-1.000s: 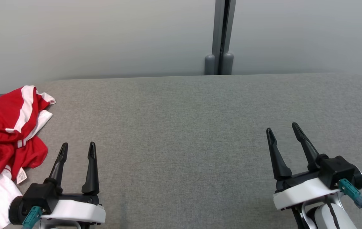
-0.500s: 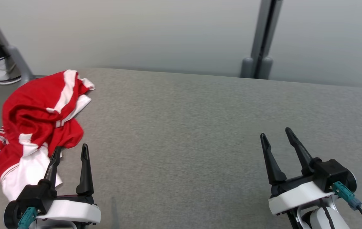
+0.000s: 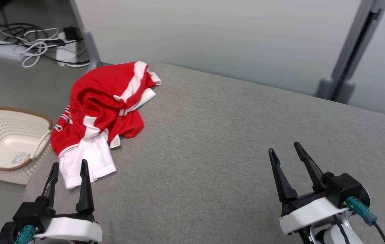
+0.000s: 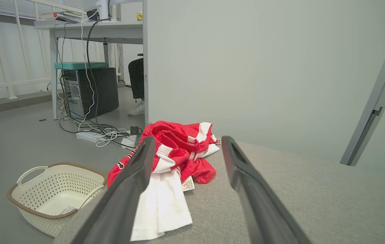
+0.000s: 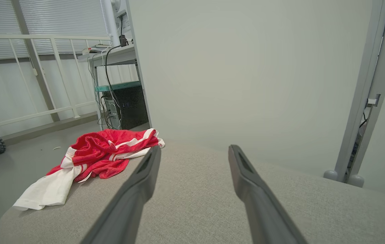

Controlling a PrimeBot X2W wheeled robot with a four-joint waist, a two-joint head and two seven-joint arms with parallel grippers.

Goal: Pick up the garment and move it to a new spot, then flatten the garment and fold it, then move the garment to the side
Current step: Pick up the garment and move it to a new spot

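Both left tool [image 3: 69,163] and right tool [image 3: 284,146] gape empty; head view adds basket [image 3: 16,109] near garment [image 3: 101,98].

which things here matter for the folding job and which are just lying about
Job: garment, table, left end effector, right end effector.
Lying about: basket, cables, computer.
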